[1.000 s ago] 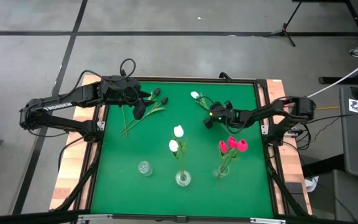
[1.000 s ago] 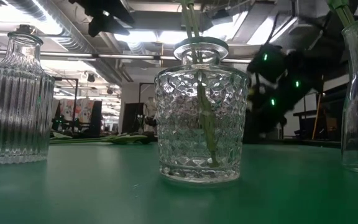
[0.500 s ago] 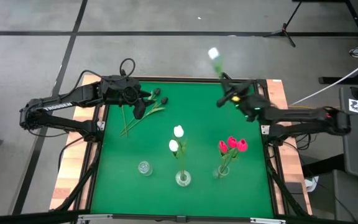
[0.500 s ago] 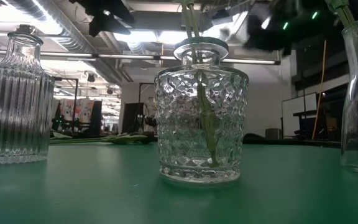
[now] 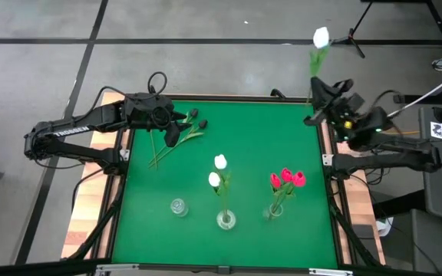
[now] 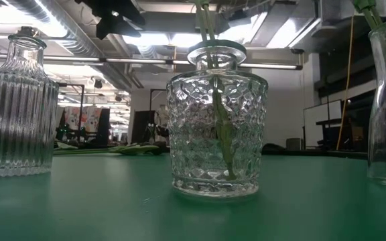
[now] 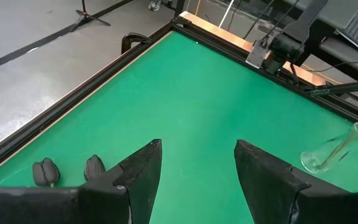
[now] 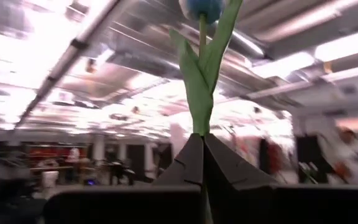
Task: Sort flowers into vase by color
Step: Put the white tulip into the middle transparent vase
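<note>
White tulips [image 5: 217, 170] and red ones [image 5: 287, 179] already stand in their vases, while the right hand [image 5: 318, 107], clamped on another white flower [image 5: 321, 37], holds it above the worktop's [image 5: 252, 161] far right corner, and black tulips [image 5: 196, 118] lie far left by the left hand [image 5: 172, 136], its fingers apart.

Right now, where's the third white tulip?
In the high view, the white tulip is held upright in the right gripper, lifted past the table's far right corner, away from the vases.

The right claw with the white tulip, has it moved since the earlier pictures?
Yes. The right claw carried the white artificial tulip off the green table, out past its far right corner.
</note>
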Tool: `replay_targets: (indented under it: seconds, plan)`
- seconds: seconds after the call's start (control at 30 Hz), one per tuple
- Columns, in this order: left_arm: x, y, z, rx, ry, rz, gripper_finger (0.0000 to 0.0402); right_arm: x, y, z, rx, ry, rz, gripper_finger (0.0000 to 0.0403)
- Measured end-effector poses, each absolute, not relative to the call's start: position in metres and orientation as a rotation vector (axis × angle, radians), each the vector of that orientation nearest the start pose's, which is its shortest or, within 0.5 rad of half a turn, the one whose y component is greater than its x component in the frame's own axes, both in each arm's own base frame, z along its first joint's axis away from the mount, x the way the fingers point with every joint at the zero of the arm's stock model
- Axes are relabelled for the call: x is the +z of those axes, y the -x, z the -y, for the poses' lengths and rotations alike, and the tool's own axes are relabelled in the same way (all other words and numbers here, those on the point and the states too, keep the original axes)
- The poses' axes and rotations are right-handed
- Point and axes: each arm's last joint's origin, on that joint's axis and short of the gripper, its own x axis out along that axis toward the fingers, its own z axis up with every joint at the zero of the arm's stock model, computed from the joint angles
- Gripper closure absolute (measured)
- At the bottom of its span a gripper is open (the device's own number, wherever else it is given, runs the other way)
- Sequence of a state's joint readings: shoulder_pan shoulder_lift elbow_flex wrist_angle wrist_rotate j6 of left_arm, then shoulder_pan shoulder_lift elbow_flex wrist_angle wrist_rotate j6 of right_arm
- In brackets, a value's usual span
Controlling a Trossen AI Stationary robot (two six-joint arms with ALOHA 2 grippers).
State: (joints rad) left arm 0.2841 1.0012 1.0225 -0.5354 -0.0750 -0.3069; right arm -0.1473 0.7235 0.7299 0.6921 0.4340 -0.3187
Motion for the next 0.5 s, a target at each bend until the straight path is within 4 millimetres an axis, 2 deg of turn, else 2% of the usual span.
replay_targets:
  seconds: [0.27,0.37,0.5]
  plan:
    - [0.344,-0.197,-0.060,0.428,0.351,-0.456,0.0202,0.469,-0.132,-0.004,-0.457,0.298,0.558,0.0402]
    - [0.344,-0.197,-0.059,0.427,0.352,-0.456,0.0202,0.487,-0.139,-0.021,-0.376,0.325,0.572,0.0402]
    - [0.344,-0.197,-0.059,0.429,0.359,-0.455,0.0202,0.501,-0.155,-0.050,-0.338,0.376,0.523,0.0403]
